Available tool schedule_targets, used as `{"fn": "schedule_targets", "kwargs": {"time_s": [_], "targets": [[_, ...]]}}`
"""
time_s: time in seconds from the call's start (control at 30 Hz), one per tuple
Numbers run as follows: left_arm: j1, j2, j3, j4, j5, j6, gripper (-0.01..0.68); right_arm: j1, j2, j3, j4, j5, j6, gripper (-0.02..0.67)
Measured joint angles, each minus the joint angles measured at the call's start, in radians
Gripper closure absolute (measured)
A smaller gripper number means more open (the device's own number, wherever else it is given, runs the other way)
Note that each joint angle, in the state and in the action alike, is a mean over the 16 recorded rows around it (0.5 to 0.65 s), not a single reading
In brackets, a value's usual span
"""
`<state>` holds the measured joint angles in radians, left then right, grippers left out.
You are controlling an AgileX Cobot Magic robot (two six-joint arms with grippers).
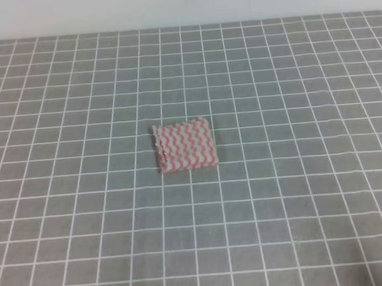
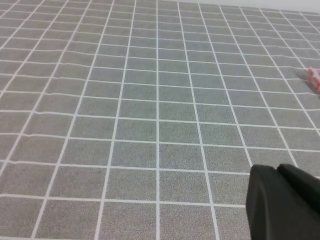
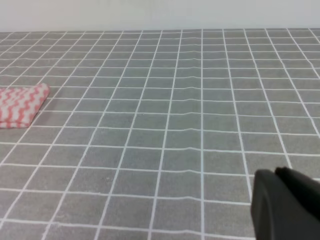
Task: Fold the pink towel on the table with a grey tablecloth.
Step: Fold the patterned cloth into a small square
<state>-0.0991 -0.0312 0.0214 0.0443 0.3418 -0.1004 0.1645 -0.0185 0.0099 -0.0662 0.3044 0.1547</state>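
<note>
The towel (image 1: 185, 145) lay near the middle of the table (image 1: 291, 75). It was folded into a small, thick block, with its pink and white wavy stripes facing up. Its left edge looked bumpy and a bit frayed. It sat flat on the grey cloth, and nothing touched it.

From my right wrist view, the towel (image 3: 21, 106) was far off to the left, well apart from my right gripper (image 3: 287, 205). I saw only a dark piece of that gripper in the near right corner. I could not tell if its fingers were spread or pressed together.

From my left wrist view, just a tiny bit of the towel (image 2: 314, 79) peeked in at the right edge, and it was blurry. My left gripper (image 2: 282, 202) was a dark lump in the near right corner, well apart from the towel. I could not tell if it was spread or pressed together either.

The grey cloth with its thin white lines ran all around the towel. Past the far edge of the table stood a plain pale wall (image 1: 180, 5).
</note>
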Motion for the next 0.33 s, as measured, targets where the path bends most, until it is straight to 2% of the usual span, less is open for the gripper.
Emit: {"fn": "schedule_targets", "kwargs": {"time_s": [0.33], "targets": [[0.000, -0.004, 0.004, -0.002, -0.001, -0.003, 0.673, 0.001, -0.003, 0.006, -0.001, -0.005, 0.000, 0.665]]}}
